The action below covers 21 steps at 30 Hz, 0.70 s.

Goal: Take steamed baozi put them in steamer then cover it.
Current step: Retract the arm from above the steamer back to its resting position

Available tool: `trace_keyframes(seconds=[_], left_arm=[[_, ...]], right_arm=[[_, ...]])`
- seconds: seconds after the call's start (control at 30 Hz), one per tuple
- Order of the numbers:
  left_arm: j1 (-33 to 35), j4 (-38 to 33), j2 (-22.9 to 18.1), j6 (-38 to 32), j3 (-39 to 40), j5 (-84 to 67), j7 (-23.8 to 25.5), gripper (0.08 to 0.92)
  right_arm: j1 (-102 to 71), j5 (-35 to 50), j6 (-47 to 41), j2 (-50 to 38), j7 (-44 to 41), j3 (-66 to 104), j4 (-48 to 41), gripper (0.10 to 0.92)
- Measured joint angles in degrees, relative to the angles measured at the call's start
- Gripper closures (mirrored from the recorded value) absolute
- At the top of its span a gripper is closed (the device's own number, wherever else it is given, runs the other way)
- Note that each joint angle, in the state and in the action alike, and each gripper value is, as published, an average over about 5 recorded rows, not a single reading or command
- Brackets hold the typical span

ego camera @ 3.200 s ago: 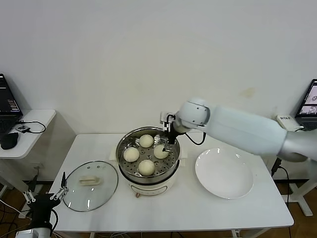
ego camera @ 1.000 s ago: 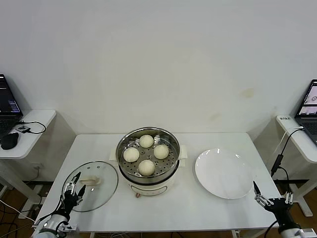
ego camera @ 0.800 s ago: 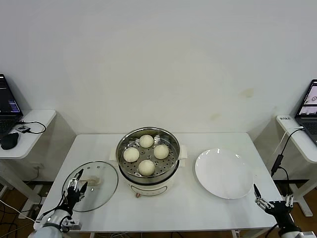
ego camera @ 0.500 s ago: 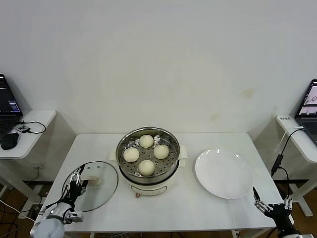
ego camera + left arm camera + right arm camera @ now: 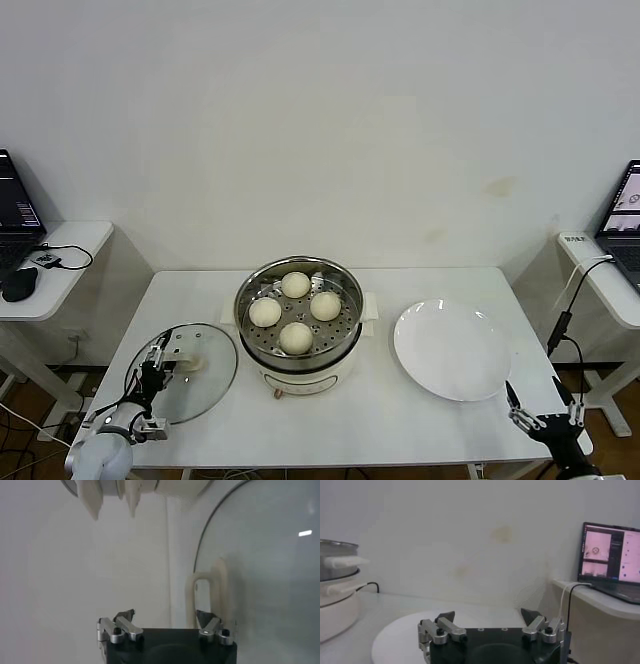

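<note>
So we've got four smooth, cream-white baozi sitting on the perforated metal tray inside the shiny round steamer, mid-table on its cream base. The cover, clear glass with a metal rim and a cream bar handle, lies flat on the white table to the left of the steamer, apart from it.

Our left gripper is right at the cover's near-left edge. In the left wrist view its fingers stand apart with nothing between them; one fingertip sits just at the near end of the handle, the other is over bare table outside the rim. Whether anything touches yet, we can't tell.

Our right gripper hangs off the table's near-right corner, just near of the flat white plate, fingers spread wide and empty.

The head view and the right wrist view show the laptop on a side table to the right.
</note>
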Motion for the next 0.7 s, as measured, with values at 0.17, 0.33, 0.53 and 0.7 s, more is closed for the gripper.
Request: trace_keyframes(seconds=[0.17, 0.33, 0.53, 0.7], left_arm=[[-0.1, 0.5, 0.0, -0.1, 0.1, -0.2, 0.3, 0.459], [-0.4, 1.2, -0.1, -0.4, 0.1, -0.4, 0.3, 0.606], [-0.8, 2.2, -0.6, -0.7, 0.1, -1.2, -0.6, 0.779], [-0.4, 2.1, -1.0, -0.9, -0.3, -2.1, -2.1, 0.856]], right_arm=[[0.0, 0.0, 0.0, 0.0, -0.1, -0.2, 0.0, 0.202], [0.1, 0.0, 0.0, -0.1, -0.1, -0.3, -0.1, 0.203], [0.1, -0.2, 0.1, -0.1, -0.2, -0.7, -0.3, 0.202], [0.2, -0.4, 0.1, -0.1, -0.2, -0.9, -0.4, 0.203]])
